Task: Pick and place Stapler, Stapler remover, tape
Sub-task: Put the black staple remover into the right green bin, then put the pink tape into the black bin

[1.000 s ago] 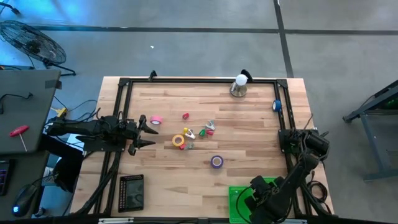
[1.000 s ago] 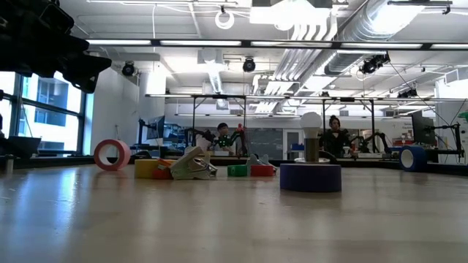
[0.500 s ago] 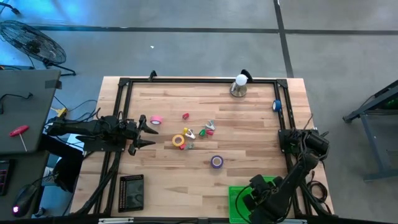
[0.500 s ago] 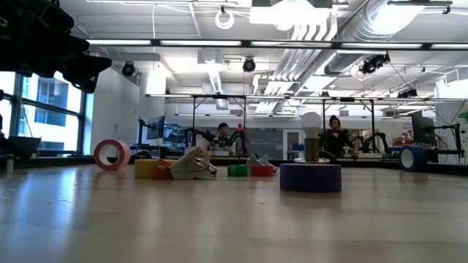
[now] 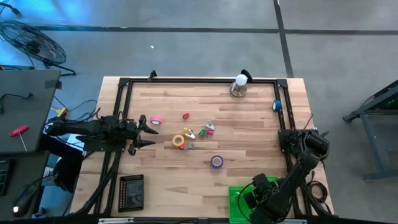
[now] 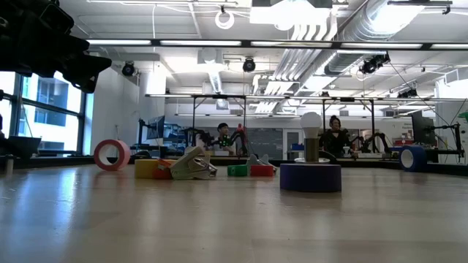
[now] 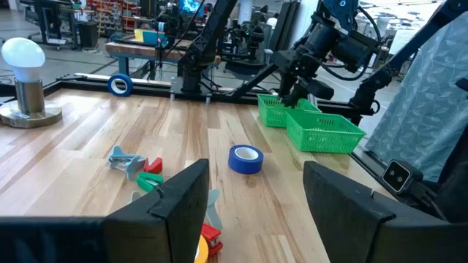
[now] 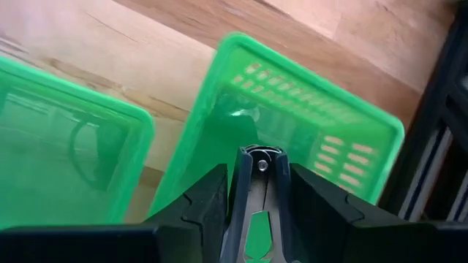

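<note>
The left end effector (image 5: 149, 132) is hovering over the left part of the light wooden surface (image 5: 249, 124), its two dark fingers (image 7: 175, 201) standing apart with nothing between them. Just beside it the pink ring of tape (image 5: 156, 119) is lying on the wood, with the yellow-orange ring of tape (image 5: 178, 140) a little farther toward the middle among small red, green and grey office items (too small to name surely). The purple ring of tape (image 5: 216, 162) is sitting apart from that cluster, nearer the front edge. The right end effector (image 5: 250, 200) is hanging over the green plastic mesh basket (image 8: 322, 139) at the front right corner, clamped on a thin metal piece (image 8: 257, 191).
</note>
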